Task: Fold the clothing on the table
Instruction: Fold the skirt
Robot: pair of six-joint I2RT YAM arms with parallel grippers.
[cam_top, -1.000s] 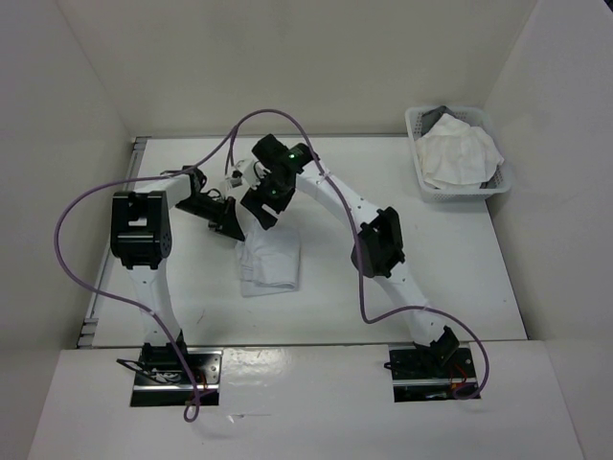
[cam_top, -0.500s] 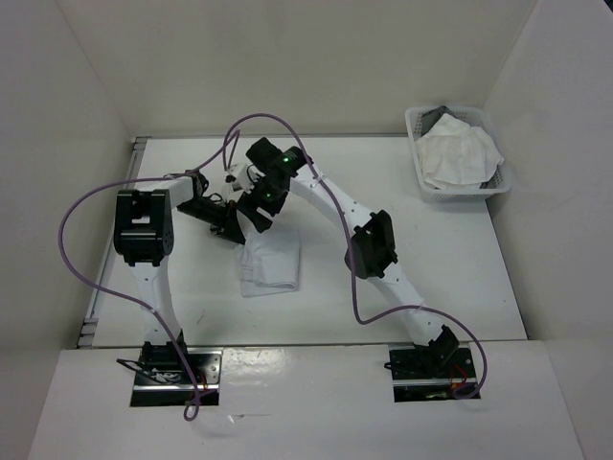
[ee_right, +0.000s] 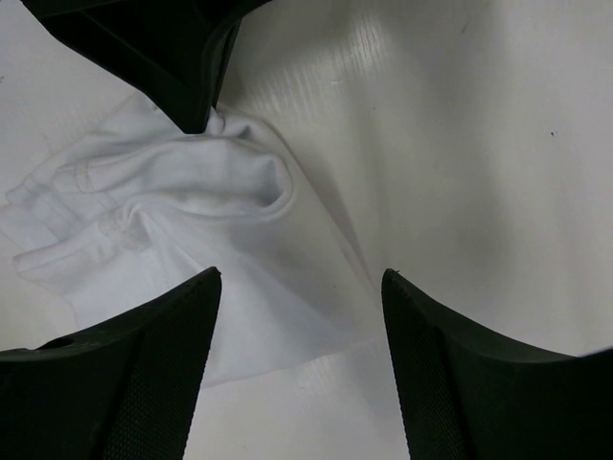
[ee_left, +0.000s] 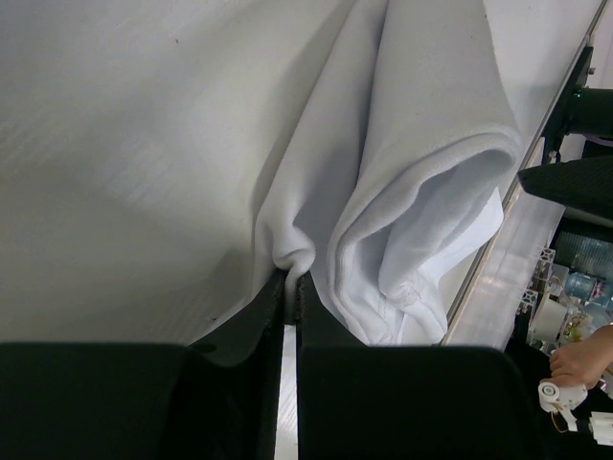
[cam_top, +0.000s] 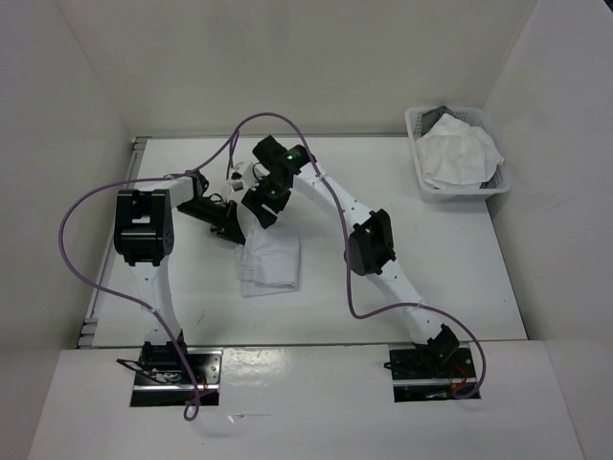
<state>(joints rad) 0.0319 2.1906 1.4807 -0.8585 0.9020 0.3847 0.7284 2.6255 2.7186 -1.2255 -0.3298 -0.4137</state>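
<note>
From above, the clothing (cam_top: 270, 264) lies near the middle of the desk (cam_top: 450, 268), a little left of centre and well apart from the basket (cam_top: 421, 182) of white cloth in the far right corner. It already looks like a compact folded rectangle rather than an open sheet, so I'd judge at least one fold is in and the piece is partly done. Its far end is lifted off the surface and it needs another fold and a flattening. Both arms meet over that far end. The left fingers (cam_top: 233, 228) are at the cloth's upper left corner, and the right fingers (cam_top: 259, 213) are just beside them, slightly farther back.

From the left wrist, the left fingers are pressed together, with a small puckered bit of the clothing's edge pinched at their tips. The rest of the fabric trails away from them in soft rolled layers, one layer curling open like a sleeve or hem. Bare desk shows to the left.

From the right wrist, the right fingers stand spread wide with nothing gripped. The clothing lies below and between them, more under the left one, and I cannot tell if either touches it. The left fingers come in from the top of that view, holding their bunched corner just beyond the gap.
</note>
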